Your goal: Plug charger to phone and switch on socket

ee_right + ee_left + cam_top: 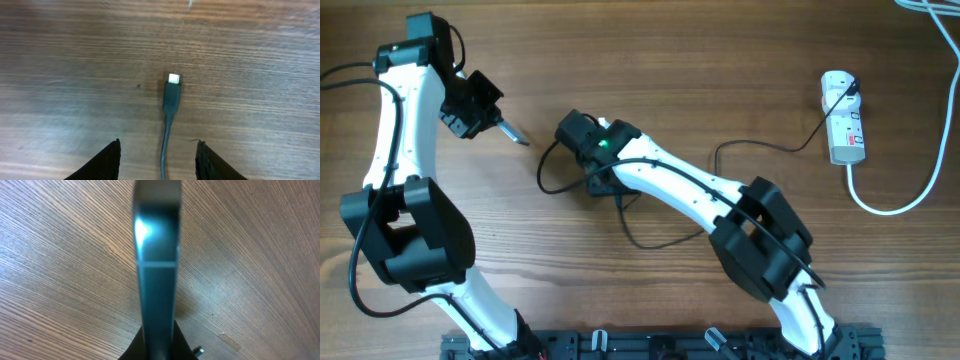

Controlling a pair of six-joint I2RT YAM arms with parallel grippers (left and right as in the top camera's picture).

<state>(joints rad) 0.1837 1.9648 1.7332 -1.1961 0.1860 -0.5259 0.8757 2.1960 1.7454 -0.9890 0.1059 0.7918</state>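
While my right end effector point(158, 143) straddles the charger point(171, 97), nothing is plugged into the phone yet
Its jaws stand released on either side of the cable, just behind the connector tip and not touching it; I judge this leaves the tip free to enter a port. My left end effector point(492, 120) is clenched on a flat teal slab, seemingly the phone point(156, 280), held edge-on above the table point(720, 60), probably to present its port. I count one charger, one phone, one socket point(845, 118) well apart at the table's far side, one white cord point(920, 190) and two arms
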